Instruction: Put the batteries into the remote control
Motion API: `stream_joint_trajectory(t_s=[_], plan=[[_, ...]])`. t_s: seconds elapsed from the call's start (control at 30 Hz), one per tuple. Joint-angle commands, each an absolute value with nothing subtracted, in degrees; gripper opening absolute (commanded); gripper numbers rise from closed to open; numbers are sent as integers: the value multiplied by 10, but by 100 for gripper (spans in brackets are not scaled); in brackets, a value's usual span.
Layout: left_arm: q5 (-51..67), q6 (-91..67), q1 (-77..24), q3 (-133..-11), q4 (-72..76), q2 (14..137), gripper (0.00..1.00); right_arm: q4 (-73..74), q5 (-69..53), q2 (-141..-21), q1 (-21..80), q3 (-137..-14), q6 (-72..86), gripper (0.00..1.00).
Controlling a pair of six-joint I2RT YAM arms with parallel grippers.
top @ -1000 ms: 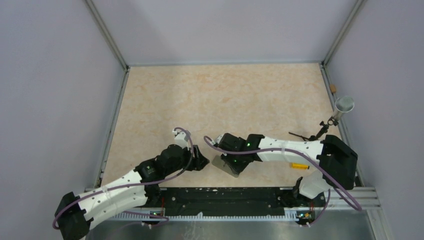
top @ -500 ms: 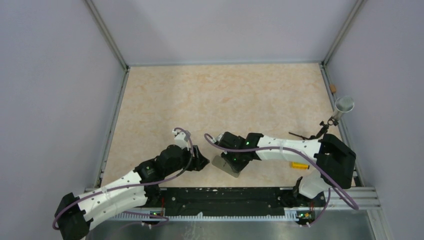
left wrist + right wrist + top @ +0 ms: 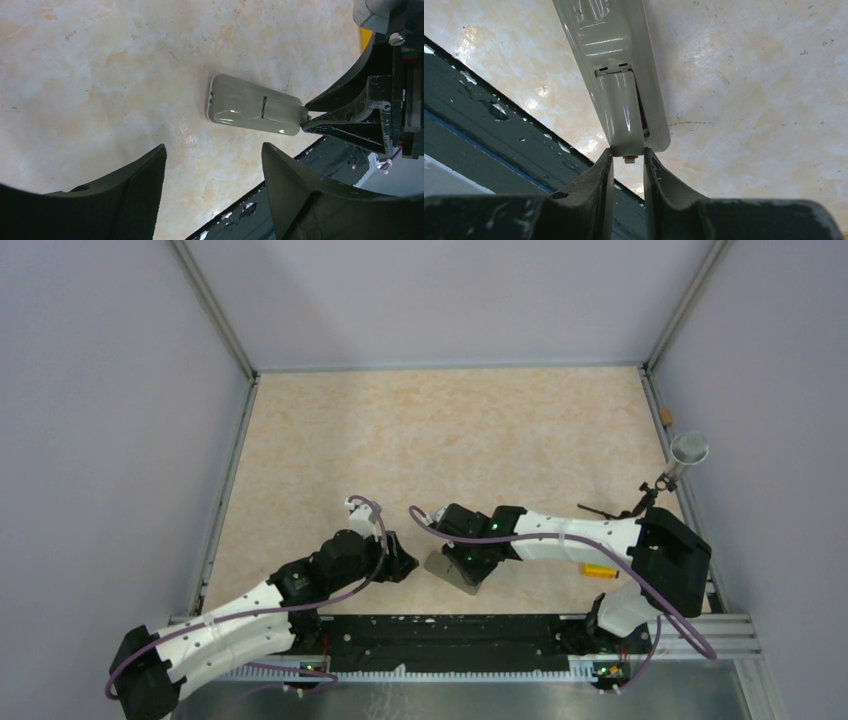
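Remote control [image 3: 255, 105] lies grey back up on the table [image 3: 450, 440], at the near middle, just beyond the black rail [image 3: 450, 640] and angled to it. Battery cover [image 3: 621, 110] sits at the end under the right pincer [image 3: 628, 159], which is narrow and nipped on the cover's end lip, with a small tab showing between the tips. The cover looks slightly askew, with a dark gap along one long side, so the step in hand reads as getting the cover off, not yet loading. To do it well: pull in line with the remote's long axis and keep the grip on the lip only, not the body. Twisting would likely jam the two latch notches at the seam. The shell is glossy, rounded grey plastic and the table is smooth marbled beige with light scuffs, so the body will probably skid rather than release. The left pincer [image 3: 214, 150] is spread wide with nothing between its fingers, hanging just left of the remote's free end. It is well placed to come down and pin that end while the right one draws the cover. The recess interior is mostly hidden, and whether any cell is already in cannot be told. The batteries show in no view. A small yellow stick [image 3: 598, 571] lies near right, well apart from the remote. The cover is thin and light, so ease off once it frees or it flicks away.
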State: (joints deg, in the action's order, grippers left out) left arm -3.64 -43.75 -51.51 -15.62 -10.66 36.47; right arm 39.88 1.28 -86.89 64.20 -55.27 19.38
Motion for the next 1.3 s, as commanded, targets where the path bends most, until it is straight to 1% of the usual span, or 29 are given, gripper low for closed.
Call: stream_joint_trajectory(t_s=[0.0, 0.73, 0.83, 0.97, 1.0, 1.07, 1.2, 1.27], plan=[[-30, -431, -514, -152, -86, 357, 71, 386, 22, -874, 635, -576, 203, 0], [-29, -429, -513, -150, -87, 356, 71, 388, 25, -874, 630, -591, 201, 0], [-28, -430, -513, -149, -88, 357, 71, 382, 25, -858, 629, -588, 193, 9], [-19, -430, -513, -149, -91, 361, 71, 341, 24, -827, 630, -561, 183, 18], [-12, -429, -513, -151, -93, 365, 71, 324, 19, -816, 630, -550, 184, 23], [26, -424, -513, -155, -99, 376, 70, 289, 6, -795, 629, -526, 185, 28], [70, -439, -514, -150, -90, 405, 68, 260, -39, -779, 636, -508, 181, 33], [83, -450, -514, -143, -79, 417, 68, 243, -35, -775, 662, -501, 171, 35]])
